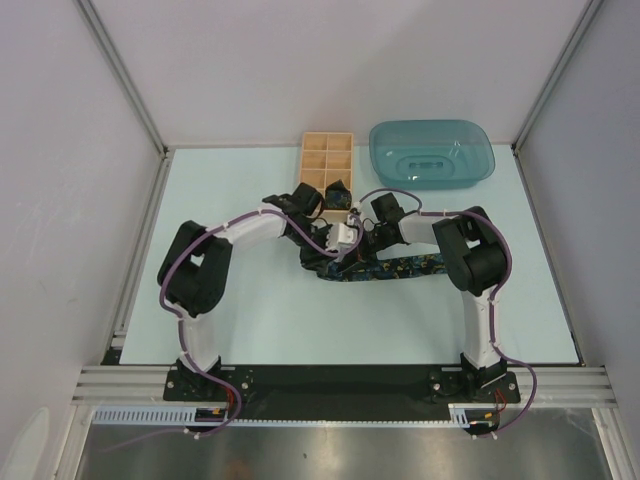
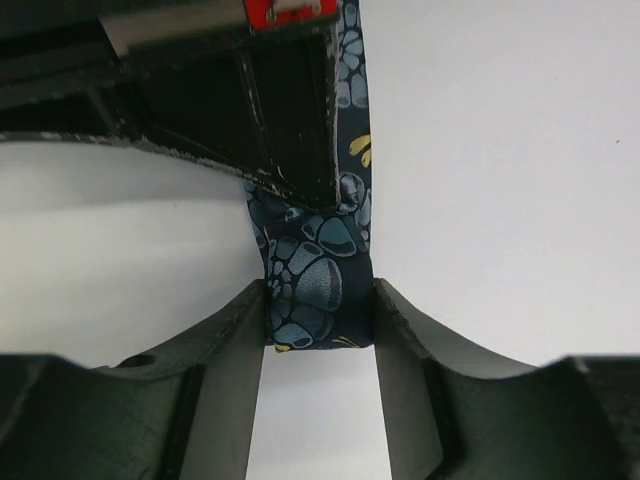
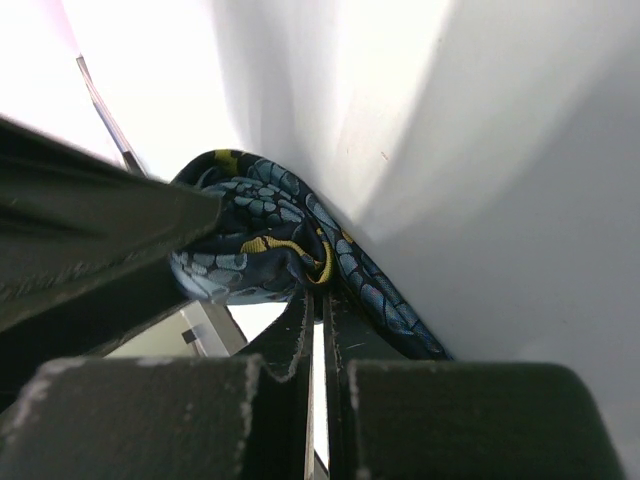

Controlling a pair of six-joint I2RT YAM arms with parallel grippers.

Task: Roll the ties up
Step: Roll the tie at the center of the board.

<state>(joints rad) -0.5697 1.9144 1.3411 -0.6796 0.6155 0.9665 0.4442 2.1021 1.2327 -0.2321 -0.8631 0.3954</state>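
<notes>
Left claw (image 2: 320, 305) closing across tie (image 2: 322, 240)

In front of the wooden box (image 1: 325, 165), the left arm (image 1: 250, 232) and right arm (image 1: 468, 250) meet over the tie (image 1: 385, 268), closing off that stretch. The teal tray (image 1: 432, 153) stands just right of the box. Left of the box, the bench (image 1: 225, 190) lies open for passage.

Overhead view; wrist close-ups on tie (image 2: 320, 290)
</notes>
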